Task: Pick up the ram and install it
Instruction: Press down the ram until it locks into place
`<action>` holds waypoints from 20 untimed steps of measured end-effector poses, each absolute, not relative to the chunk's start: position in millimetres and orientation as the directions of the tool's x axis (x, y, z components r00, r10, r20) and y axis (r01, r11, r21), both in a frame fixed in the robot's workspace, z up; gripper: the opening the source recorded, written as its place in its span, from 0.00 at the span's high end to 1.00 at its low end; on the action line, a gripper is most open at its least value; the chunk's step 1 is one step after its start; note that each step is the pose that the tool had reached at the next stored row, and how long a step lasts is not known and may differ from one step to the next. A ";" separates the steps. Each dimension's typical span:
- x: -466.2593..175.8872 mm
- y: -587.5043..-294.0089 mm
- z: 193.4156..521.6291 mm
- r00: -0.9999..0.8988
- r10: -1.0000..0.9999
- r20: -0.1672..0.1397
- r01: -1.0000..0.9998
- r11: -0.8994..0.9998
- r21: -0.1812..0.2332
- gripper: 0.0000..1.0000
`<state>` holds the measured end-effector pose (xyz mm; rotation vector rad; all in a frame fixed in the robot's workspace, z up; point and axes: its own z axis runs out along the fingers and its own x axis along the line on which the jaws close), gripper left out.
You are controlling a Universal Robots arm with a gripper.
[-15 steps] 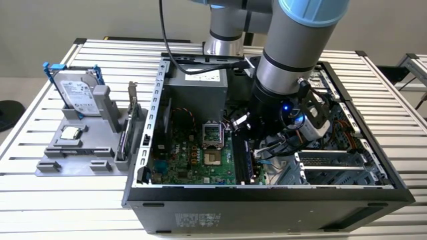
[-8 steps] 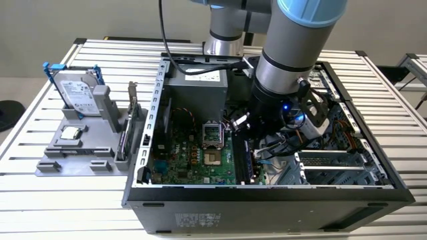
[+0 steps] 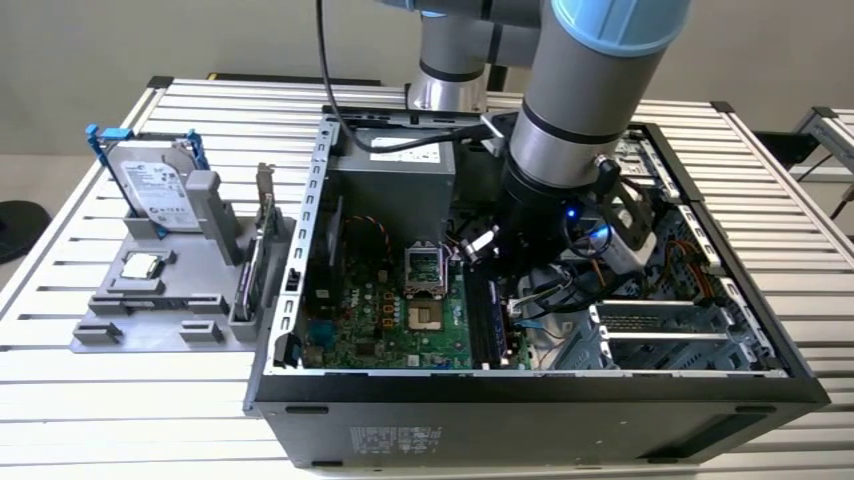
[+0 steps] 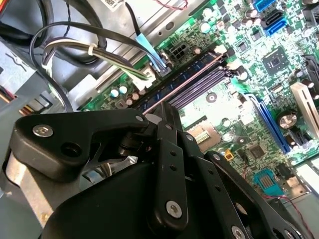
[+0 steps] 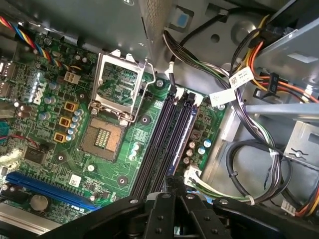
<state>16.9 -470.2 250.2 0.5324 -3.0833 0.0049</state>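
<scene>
The ram (image 4: 185, 81) is a thin dark stick seen edge-on, standing upright in line with the memory slots (image 5: 159, 134) of the green motherboard (image 3: 387, 325). My gripper (image 4: 158, 113) is shut on the near end of the ram (image 5: 181, 130), with its black fingers (image 5: 167, 209) pressed together over it. In the exterior view the arm's wrist (image 3: 541, 225) reaches down into the open computer case, and the ram (image 3: 489, 318) shows as a dark strip just below it. Whether the stick is fully down in its slot I cannot tell.
An open, empty processor socket (image 5: 118, 92) lies beside the slots. Cable bundles (image 5: 249, 149) crowd the other side. Outside the case (image 3: 534, 385), a grey holder (image 3: 147, 300) carries a hard drive (image 3: 154, 185) and a small silver chip (image 3: 140, 265).
</scene>
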 end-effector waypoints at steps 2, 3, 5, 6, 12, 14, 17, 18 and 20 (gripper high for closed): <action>16.8 -469.8 249.8 -0.938 -0.348 0.013 -0.348 0.938 0.001 1.00; 16.8 -469.7 249.8 -0.935 -0.355 0.012 -0.355 0.935 0.001 1.00; 16.8 -469.1 249.4 -0.926 -0.377 0.011 -0.377 0.926 0.005 1.00; 16.8 -469.0 249.3 -0.923 -0.385 0.010 -0.385 0.923 0.006 1.00; 16.8 -468.5 249.2 -0.894 -0.449 0.010 -0.449 0.894 0.008 1.00; 16.8 -468.3 249.2 -0.884 -0.467 0.010 -0.467 0.884 0.008 1.00; 16.7 -468.3 249.2 -0.867 -0.499 0.010 -0.499 0.867 0.009 1.00; 16.7 -468.2 249.2 -0.859 -0.512 0.010 -0.512 0.859 0.009 1.00; 16.7 -468.2 249.2 -0.841 -0.541 0.010 -0.541 0.841 0.009 1.00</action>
